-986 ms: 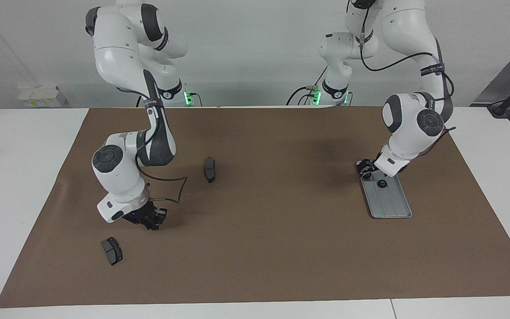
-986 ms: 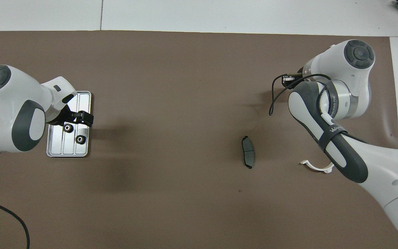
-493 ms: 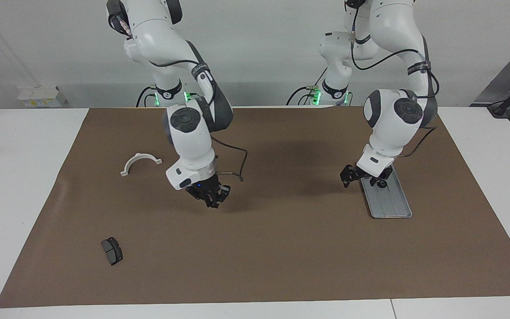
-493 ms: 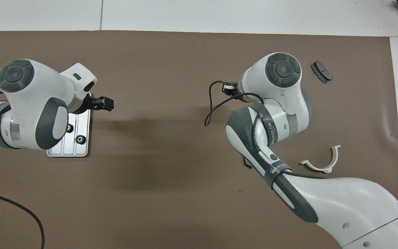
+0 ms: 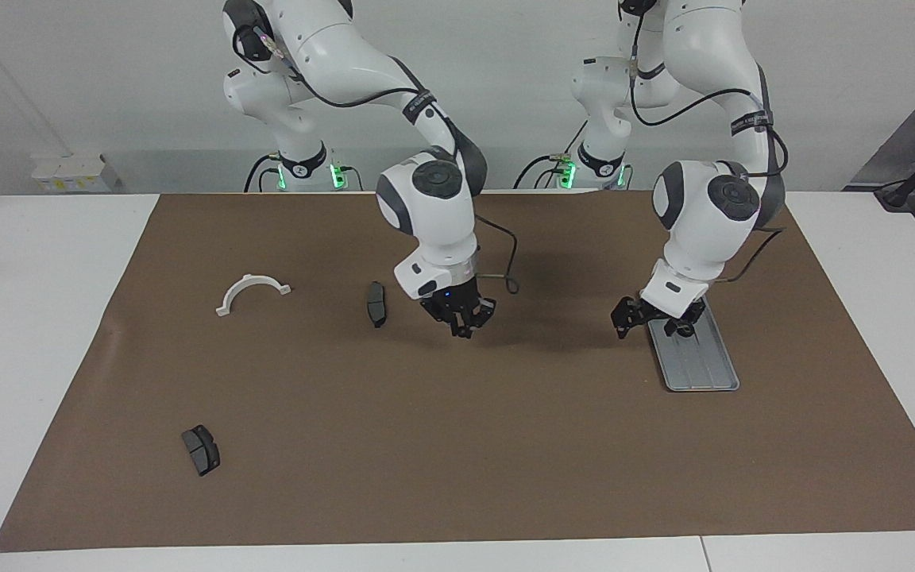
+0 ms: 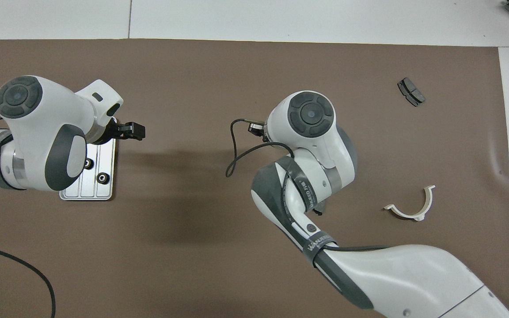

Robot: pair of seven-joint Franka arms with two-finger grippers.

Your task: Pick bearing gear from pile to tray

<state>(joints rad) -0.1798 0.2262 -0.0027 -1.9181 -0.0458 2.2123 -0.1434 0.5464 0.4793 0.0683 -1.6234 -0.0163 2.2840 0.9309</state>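
Note:
The silver tray lies toward the left arm's end of the mat, with two small black bearing gears on it. My left gripper hangs open and empty over the tray's far end and the mat beside it. My right gripper is shut over the middle of the mat; I cannot tell whether anything is between its fingertips. In the overhead view its own wrist hides it. The pile is scattered: a white half-ring and two dark brake pads.
The brown mat covers most of the white table. The brake pad nearest the right gripper is almost hidden under that arm in the overhead view. The other pad lies far out toward the right arm's end.
My right arm has swung, shut, from beside the outer brake pad toward the middle of the mat. My left gripper rose from the tray, shifted slightly toward the middle, then stayed still.

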